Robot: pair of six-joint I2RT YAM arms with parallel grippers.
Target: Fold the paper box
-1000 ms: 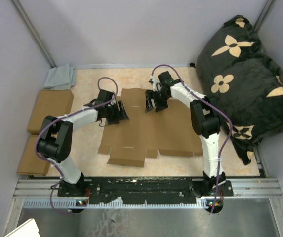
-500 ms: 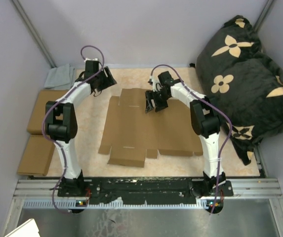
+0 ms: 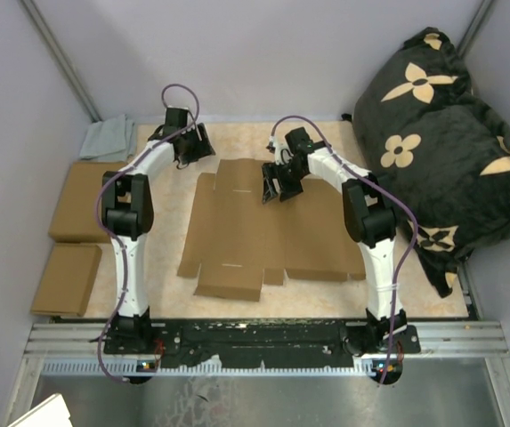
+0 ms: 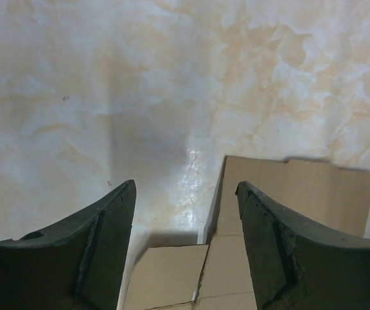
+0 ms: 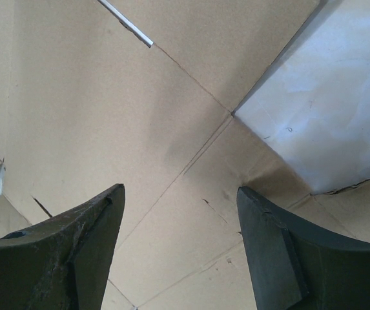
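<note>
The paper box [image 3: 263, 231] is a flat brown die-cut cardboard sheet with flaps and creases, lying on the beige table. My left gripper [image 3: 203, 147] is open and empty, above the bare table just past the sheet's far left corner; that corner's flaps [image 4: 288, 194] show between its fingers. My right gripper [image 3: 270, 191] is open and empty, low over the sheet's far edge; the wrist view shows creased cardboard [image 5: 139, 129] beneath its fingers [image 5: 281, 252] and a flap notch [image 5: 327, 110].
Two smaller closed brown boxes [image 3: 90, 200] [image 3: 68, 277] lie at the table's left edge. A grey cloth [image 3: 109, 138] sits at the far left corner. A black flowered cushion [image 3: 450, 133] fills the right side.
My left arm lifted off the sheet's upper left and swung to the far left corner of the table, then shifted slightly right. The right arm and the sheet have not moved.
</note>
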